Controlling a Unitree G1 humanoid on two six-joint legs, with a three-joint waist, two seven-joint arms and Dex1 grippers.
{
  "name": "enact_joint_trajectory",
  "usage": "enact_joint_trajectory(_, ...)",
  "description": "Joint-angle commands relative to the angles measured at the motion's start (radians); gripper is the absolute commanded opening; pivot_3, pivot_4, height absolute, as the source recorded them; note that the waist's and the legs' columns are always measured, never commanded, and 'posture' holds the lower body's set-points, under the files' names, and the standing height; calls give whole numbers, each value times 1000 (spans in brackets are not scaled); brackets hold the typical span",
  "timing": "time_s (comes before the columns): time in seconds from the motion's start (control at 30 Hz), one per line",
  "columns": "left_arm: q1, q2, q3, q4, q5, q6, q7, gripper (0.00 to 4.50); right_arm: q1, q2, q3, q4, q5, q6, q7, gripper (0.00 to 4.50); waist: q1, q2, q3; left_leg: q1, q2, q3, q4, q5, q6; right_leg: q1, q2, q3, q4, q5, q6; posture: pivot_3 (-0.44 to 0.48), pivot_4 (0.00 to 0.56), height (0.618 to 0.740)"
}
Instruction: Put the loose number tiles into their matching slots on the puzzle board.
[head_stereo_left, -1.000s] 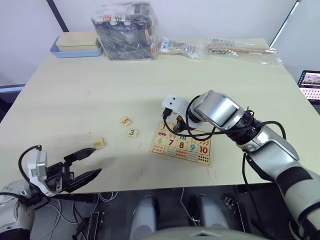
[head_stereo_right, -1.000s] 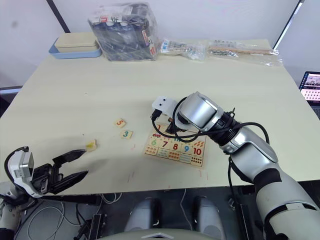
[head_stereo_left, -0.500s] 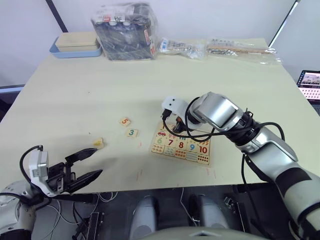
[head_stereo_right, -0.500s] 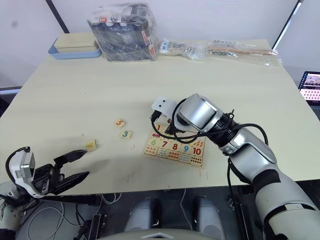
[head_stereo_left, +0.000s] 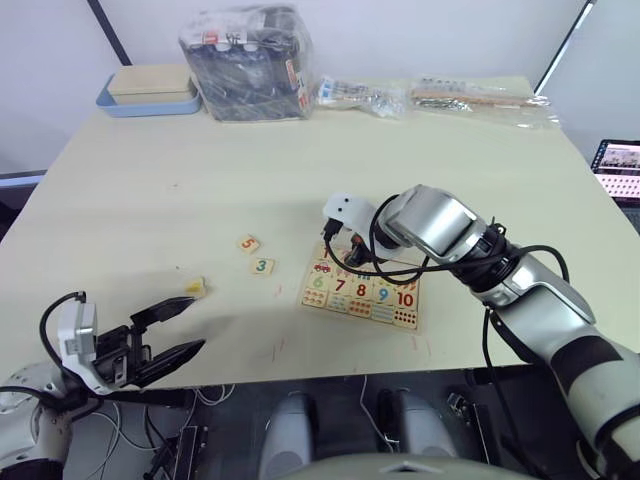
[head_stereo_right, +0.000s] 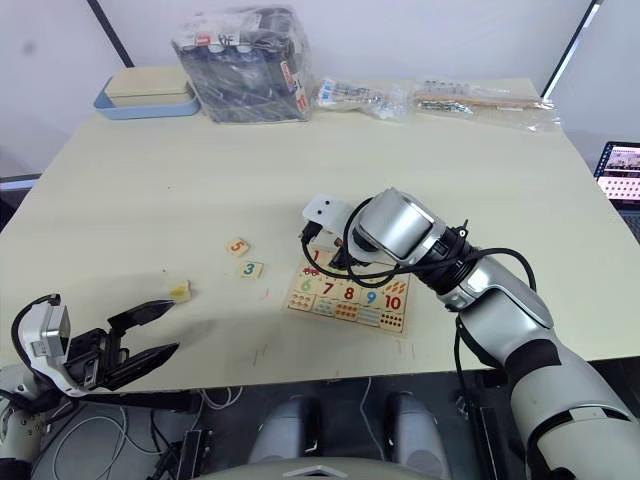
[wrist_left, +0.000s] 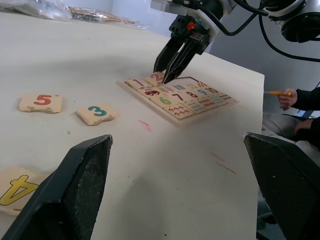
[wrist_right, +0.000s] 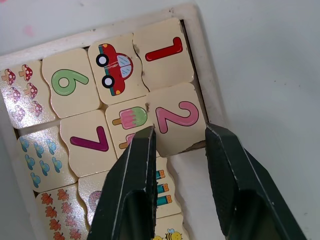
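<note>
We see the puzzle board (head_stereo_left: 362, 292) near the desk's (head_stereo_left: 450, 170) front edge; tiles 5 (head_stereo_left: 249, 243), 3 (head_stereo_left: 263, 266) and 4 (head_stereo_left: 196, 286) lie to its left.

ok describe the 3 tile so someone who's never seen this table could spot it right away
Start at the puzzle board near the table's front edge, under the right gripper. Three loose tiles lie on the bare tabletop to the robot's left of it; the 3 tile is the one nearest the board. Its digit is green, while the 5 tile just behind it has a red-orange digit and the 4 tile a yellow one.
</note>
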Motion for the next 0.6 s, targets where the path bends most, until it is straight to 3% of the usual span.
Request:
enact_joint_trajectory(0.03, 8, 8, 32, 0, -6, -13, -34, 4500, -2, -4, -20, -29, 7, -3, 1, 3080, -2, 0, 0, 0, 0, 0, 0, 0, 0, 0, 0, 0, 0, 0, 0, 0, 150, 740)
enact_joint_trajectory(0.13, 5, 11, 28, 7, -8, -16, -34, 4500, 1, -4, -22, -30, 9, -4, 1, 4443, -6, 0, 0, 0, 0, 0, 0, 0, 0, 0, 0, 0, 0, 0, 0, 0, 150, 740)
enact_joint_trajectory(0.3, 5, 14, 26, 16, -10, -22, -34, 4500, 4, -13, -29, -52, 14, -11, 3, 4443, -7, 0, 0, 0, 0, 0, 0, 0, 0, 0, 0, 0, 0, 0, 0, 0, 150, 740)
enact_joint_trajectory(0.43, 9, 13, 27, 17, -13, -25, -34, 4500, 58, -52, -98, -165, 23, -108, 11, 4443, -5, 0, 0, 0, 0, 0, 0, 0, 0, 0, 0, 0, -1, 0, 0, 0, 150, 740)
enact_joint_trajectory(0.6, 16, 4, 38, -19, -10, -8, -26, 4500, 227, -115, -218, -324, 72, -292, 54, 4443, -4, -1, 0, 0, 0, -1, 0, 0, 0, 2, 0, -1, -2, 0, 0, 0, 150, 740)
